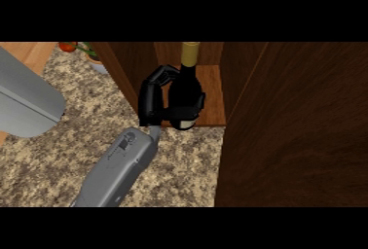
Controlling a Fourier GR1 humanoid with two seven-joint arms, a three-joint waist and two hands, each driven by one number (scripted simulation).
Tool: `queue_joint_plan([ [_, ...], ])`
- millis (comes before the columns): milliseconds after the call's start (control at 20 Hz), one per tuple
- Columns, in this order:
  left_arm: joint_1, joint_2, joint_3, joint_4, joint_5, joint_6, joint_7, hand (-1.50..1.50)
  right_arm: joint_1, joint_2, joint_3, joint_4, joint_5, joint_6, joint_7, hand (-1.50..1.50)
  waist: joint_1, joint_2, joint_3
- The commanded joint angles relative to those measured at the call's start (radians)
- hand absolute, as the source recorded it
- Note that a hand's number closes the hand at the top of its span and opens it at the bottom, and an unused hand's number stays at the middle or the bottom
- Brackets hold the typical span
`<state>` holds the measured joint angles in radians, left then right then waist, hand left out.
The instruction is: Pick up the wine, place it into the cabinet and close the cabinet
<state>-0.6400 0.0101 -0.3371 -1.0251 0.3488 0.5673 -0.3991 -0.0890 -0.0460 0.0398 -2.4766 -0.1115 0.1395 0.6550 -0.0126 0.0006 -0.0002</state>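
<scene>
Largest, filling the right side of the view: one dark wooden cabinet door (302,126), swung open. Left of it, one open cabinet (122,63) of the same dark wood, with one lighter brown shelf floor (213,97) showing inside.

Below and to the left, one speckled beige-and-brown stone counter (57,165), running up to the cabinet's foot.

Two grey forearms counted. One bulky left forearm (25,97) at the view's left edge, cut off by the frame, hand out of sight. One slimmer right forearm (119,170) rising from the lower edge, slanting up and to the right toward the cabinet opening.

One wine bottle (185,87): black body, dull gold neck pointing toward the view's top, into the cabinet. Sits over the shelf floor at the cabinet's mouth, inside the opening; cannot tell whether touching the shelf. One pale round patch at the bottle's near end. Any label or writing: none readable from this angle.

One black right hand (152,97), wrapped round the bottle's body from the left, fingers curled across it and clasping it.

Smallest, at the top left corner beyond the counter: one red round thing (67,46), with some green leaves just beside it, too small to name. One strip of light wood (28,53) next to these.
</scene>
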Motion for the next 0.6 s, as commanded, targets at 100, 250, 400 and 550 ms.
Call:
queue_joint_plan([
  [100,-0.113,-0.01,0.076,0.182,0.045,-0.063,-0.055,1.5,0.036,-0.006,-0.025,-0.131,-0.113,-0.004,0.071,-1.5,-0.012,0.002,0.0],
  [250,-0.117,-0.01,0.127,0.264,0.059,-0.147,-0.102,1.5,-0.016,-0.012,-0.05,-0.037,-0.099,0.002,0.02,-1.5,-0.005,0.004,0.0],
  [400,-0.142,-0.007,0.116,0.259,0.044,-0.101,-0.047,1.5,0.021,-0.031,-0.092,-0.074,-0.172,0.034,0.02,-1.5,-0.004,0.001,0.001],
  [550,-0.234,-0.01,0.147,0.376,0.061,-0.107,-0.084,1.5,0.092,0.022,-0.001,-0.049,-0.08,0.04,-0.051,-1.5,-0.012,0.004,0.0],
])
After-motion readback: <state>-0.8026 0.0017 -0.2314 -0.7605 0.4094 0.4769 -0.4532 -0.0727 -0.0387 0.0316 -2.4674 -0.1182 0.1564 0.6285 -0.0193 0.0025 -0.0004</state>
